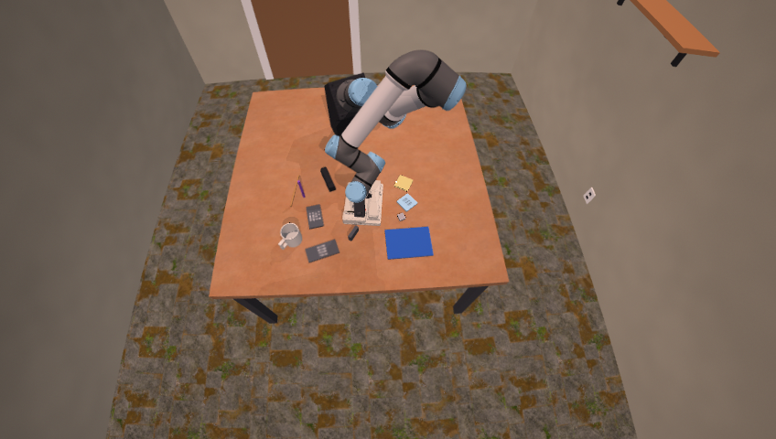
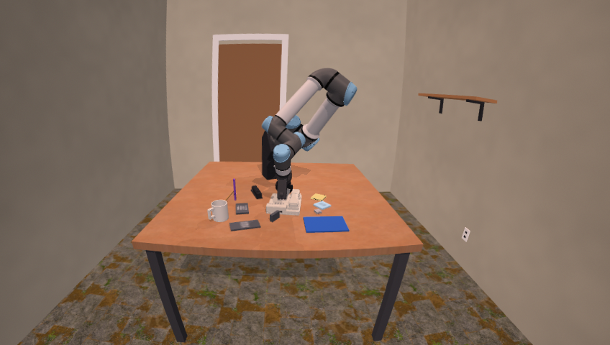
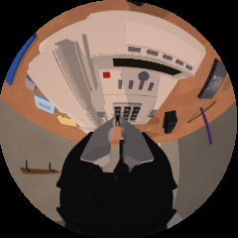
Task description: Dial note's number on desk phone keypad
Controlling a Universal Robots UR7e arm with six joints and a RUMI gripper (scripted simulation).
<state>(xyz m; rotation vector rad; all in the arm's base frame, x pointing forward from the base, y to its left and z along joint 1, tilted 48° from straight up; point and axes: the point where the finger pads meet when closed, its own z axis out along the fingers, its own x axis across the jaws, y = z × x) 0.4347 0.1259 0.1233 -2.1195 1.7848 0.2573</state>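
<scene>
Your gripper is clenched with nothing between its jaws, the tips pressed together and pointing straight down at the keypad of the desk phone. In the wrist view the tips sit right at the keypad's near edge; whether they touch a key, you cannot tell. The handset lies in its cradle along one side of the phone. Just beside the phone, on the side away from the mug, lie a yellow note and a pale blue note; a blue book is nearby. Everything rests on the orange table.
</scene>
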